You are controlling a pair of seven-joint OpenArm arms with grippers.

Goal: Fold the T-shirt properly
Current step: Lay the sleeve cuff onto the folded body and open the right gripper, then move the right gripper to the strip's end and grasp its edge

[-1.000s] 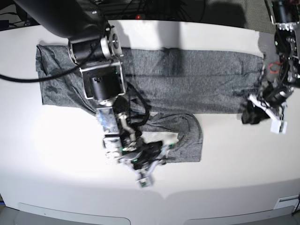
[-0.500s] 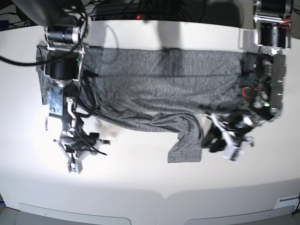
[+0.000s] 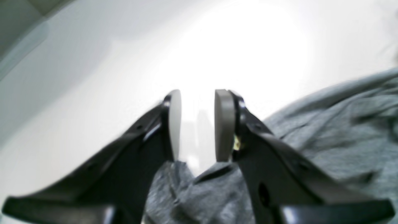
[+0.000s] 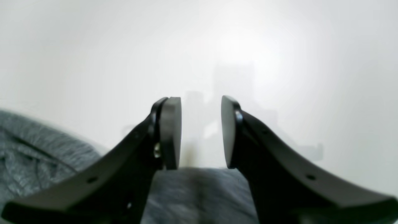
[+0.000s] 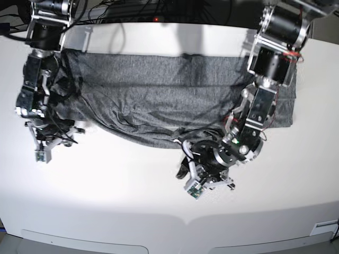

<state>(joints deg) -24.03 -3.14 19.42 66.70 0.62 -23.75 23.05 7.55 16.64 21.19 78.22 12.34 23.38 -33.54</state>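
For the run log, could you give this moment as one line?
left gripper: open, empty, at T-shirt front edge | right gripper: open, empty | table

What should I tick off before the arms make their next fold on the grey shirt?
1. Left tool open: ok, bare table shows between the pads.
2. Right tool open: ok, nothing sits between its pads.
3. Each tool at the T-shirt edge: ok, fabric lies just below both in the wrist views.
4. Shirt flat: not ok, the near edge is wrinkled and bunched by the left tool in the base view.
5. Sleeves tucked in: cannot tell, the arms cover both ends.
6. Free table in front of the shirt: ok.
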